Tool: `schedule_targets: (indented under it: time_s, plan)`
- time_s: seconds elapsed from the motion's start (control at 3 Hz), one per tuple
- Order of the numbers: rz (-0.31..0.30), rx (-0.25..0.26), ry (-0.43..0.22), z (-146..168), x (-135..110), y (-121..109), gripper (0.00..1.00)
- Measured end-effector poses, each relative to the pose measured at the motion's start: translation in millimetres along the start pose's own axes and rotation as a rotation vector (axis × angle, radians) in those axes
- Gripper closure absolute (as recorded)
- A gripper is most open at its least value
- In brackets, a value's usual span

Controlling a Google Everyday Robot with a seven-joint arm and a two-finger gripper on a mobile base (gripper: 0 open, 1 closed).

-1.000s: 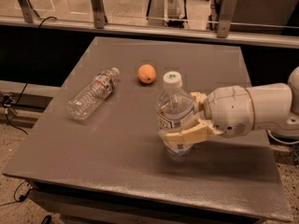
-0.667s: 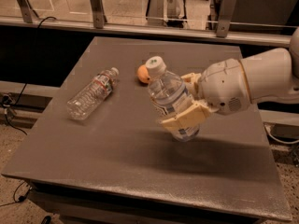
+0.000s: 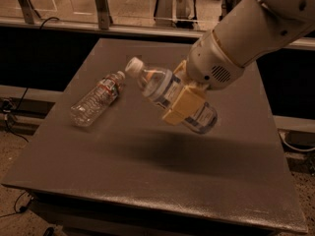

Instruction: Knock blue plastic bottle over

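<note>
The blue plastic bottle (image 3: 158, 88) is stout and clear with a wide white cap. It is tipped far over to the left, cap pointing up-left, and held above the grey table (image 3: 147, 171). My gripper (image 3: 184, 100) is shut on the bottle's middle, with a tan finger (image 3: 183, 107) across its label. The white arm comes in from the upper right.
A slimmer clear bottle with a red-banded label (image 3: 96, 100) lies on its side at the table's left. The table's front edge runs low in the view. A railing and dark floor lie beyond the far edge.
The bottle stood upright on the table in my gripper. It has since been lifted and tilted far to the left. The orange ball behind it is now hidden.
</note>
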State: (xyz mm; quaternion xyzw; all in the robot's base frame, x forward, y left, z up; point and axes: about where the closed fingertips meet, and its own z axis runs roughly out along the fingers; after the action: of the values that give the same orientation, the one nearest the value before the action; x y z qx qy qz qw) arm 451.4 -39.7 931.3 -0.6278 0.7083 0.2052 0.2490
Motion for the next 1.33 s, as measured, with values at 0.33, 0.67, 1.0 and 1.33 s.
schedule_targets:
  time_s: [0.33, 0.67, 1.0, 1.33]
  plan:
    - [0.063, -0.052, 0.219, 24.1, 41.0, 6.5, 1.00]
    - [0.053, -0.011, 0.300, 21.0, 59.1, -3.9, 1.00]
    - [0.054, -0.014, 0.300, 22.2, 58.6, -3.0, 0.82]
    - [0.052, -0.013, 0.300, 22.5, 58.5, -3.0, 0.59]
